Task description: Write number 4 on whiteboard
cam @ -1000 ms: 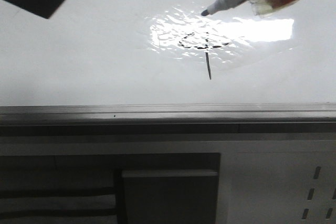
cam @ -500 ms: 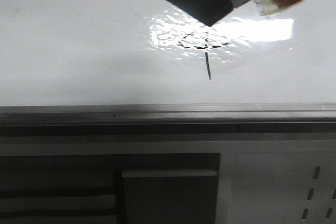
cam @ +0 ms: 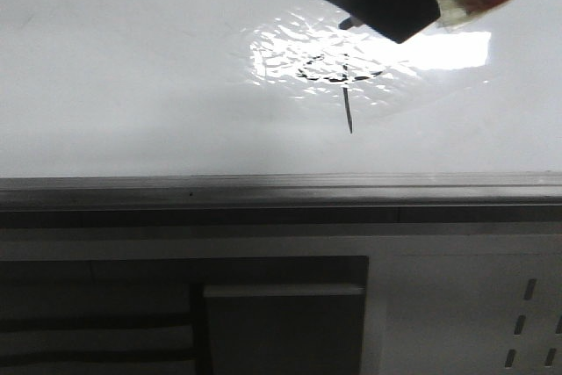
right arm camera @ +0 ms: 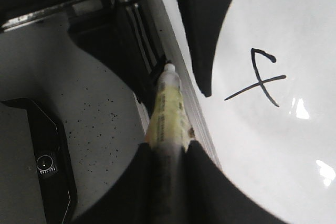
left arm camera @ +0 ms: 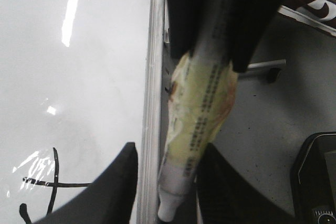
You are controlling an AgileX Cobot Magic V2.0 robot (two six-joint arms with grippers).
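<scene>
Since the number 4 (cam: 338,85) already sits on the whiteboard (cam: 132,85), my right tool (right arm camera: 167,150) grips the marker (right arm camera: 167,111) while my left tool (left arm camera: 167,182), partly open, straddles its tip at 12 o'clock from the drawing, apparently to take it.

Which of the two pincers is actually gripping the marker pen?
The right pincer: its fingers clamp the marker by its barrel. The left pincer merely straddles the marker's far end, fingers apart and seemingly not touching it.
</scene>
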